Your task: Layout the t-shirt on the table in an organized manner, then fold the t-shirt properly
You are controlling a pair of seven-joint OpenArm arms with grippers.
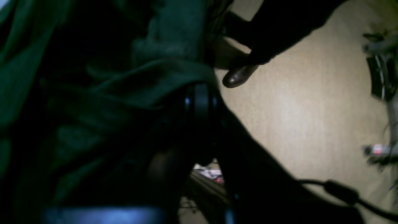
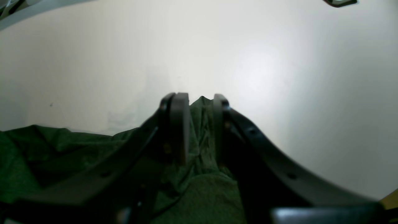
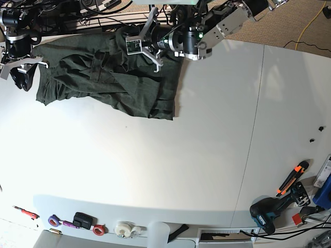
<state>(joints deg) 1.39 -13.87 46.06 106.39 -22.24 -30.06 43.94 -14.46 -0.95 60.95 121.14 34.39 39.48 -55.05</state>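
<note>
The dark green t-shirt (image 3: pixel 108 77) lies crumpled and partly spread at the far left of the white table (image 3: pixel 181 165). My right gripper (image 3: pixel 37 61) is at the shirt's left corner. In the right wrist view this right gripper (image 2: pixel 200 99) is shut on a bunched fold of the t-shirt (image 2: pixel 202 130), well above the table (image 2: pixel 248 62). My left gripper (image 3: pixel 135 45) reaches in from the far right to the shirt's far edge. The left wrist view is dark: the t-shirt (image 1: pixel 161 74) drapes over the left gripper (image 1: pixel 200 93), which is shut on it.
A thin seam (image 3: pixel 253 139) runs across the table at the right. Tape rolls (image 3: pixel 124 228) and small tools line the near edge, with a drill (image 3: pixel 266 214) and an orange-handled tool (image 3: pixel 292 178) at the right. A dark shoe (image 1: pixel 239 76) stands on the beige floor beyond the table.
</note>
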